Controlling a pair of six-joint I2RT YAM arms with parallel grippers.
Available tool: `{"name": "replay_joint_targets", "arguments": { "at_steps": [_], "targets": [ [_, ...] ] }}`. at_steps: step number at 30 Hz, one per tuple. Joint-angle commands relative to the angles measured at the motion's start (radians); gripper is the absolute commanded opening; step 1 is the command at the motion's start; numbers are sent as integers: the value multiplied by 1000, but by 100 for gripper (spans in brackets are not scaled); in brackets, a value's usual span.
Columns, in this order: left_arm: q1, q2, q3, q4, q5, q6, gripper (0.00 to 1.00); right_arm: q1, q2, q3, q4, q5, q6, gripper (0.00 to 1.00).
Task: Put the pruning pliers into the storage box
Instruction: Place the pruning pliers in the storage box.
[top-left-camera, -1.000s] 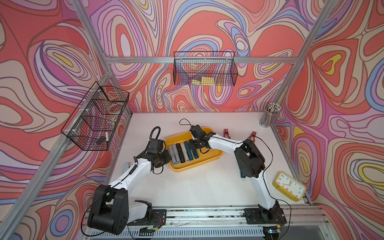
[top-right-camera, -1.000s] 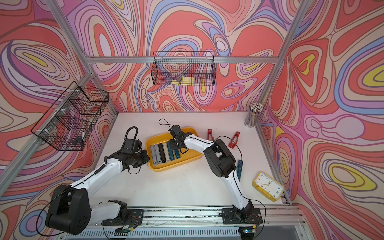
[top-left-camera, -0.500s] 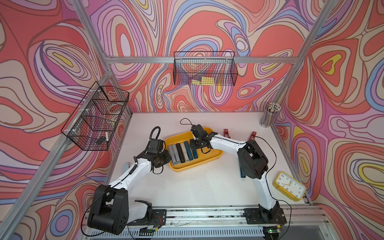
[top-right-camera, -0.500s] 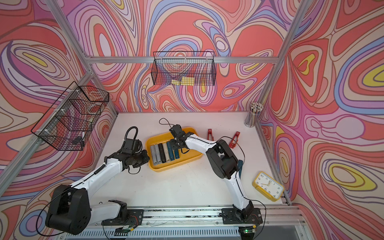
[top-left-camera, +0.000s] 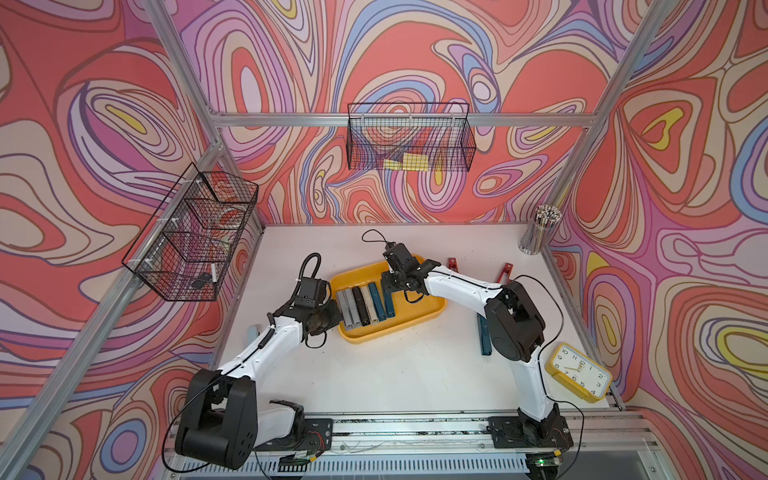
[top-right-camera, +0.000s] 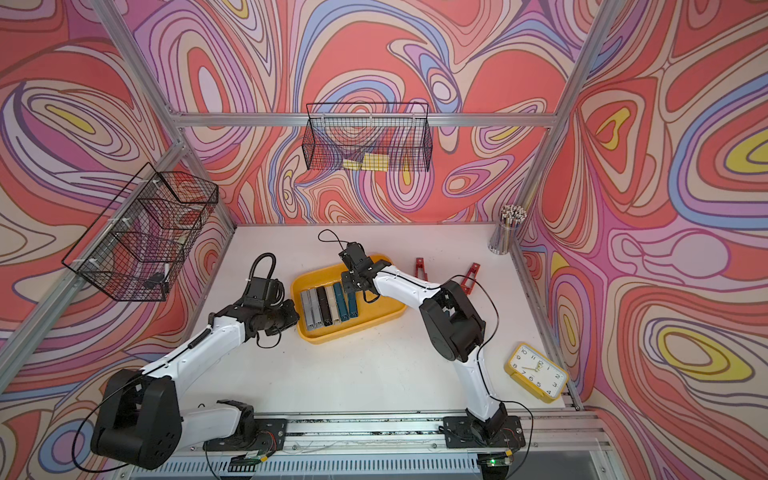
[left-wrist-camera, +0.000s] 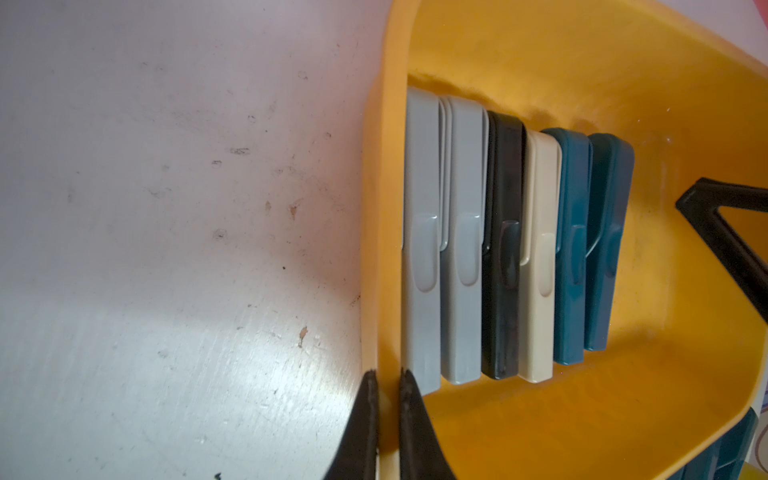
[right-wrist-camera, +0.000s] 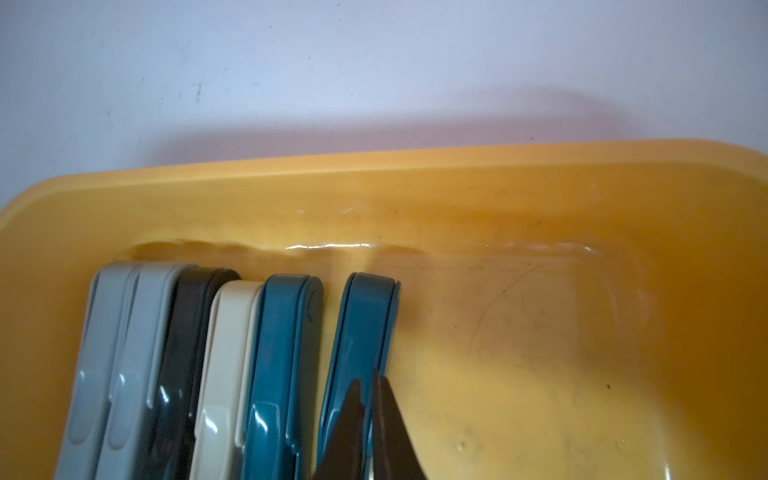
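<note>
Your right gripper (right-wrist-camera: 368, 386) just closed empty over the slim teal bar (right-wrist-camera: 365, 316), delivered into the shallow yellow plastic tray (right-wrist-camera: 415, 166); left gripper (left-wrist-camera: 388, 378) clamps its rim.

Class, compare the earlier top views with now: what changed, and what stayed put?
The right gripper has shut, empty, its tips over the outermost teal pliers in the storage box; its arm's elbow shifted slightly rightward. The left gripper stays clamped on the box rim; the box itself looks unmoved.
</note>
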Motion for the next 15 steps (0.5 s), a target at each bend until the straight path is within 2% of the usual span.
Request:
{"name": "replay_joint_targets", "arguments": {
  "at_steps": [1, 15],
  "targets": [
    [-13, 0, 9, 26, 12, 7, 0, 2, 6, -11, -14, 49, 3, 1],
    [-13, -7, 21, 10, 3, 15, 0, -64, 65, -54, 61, -49, 38, 0]
  ]
}}
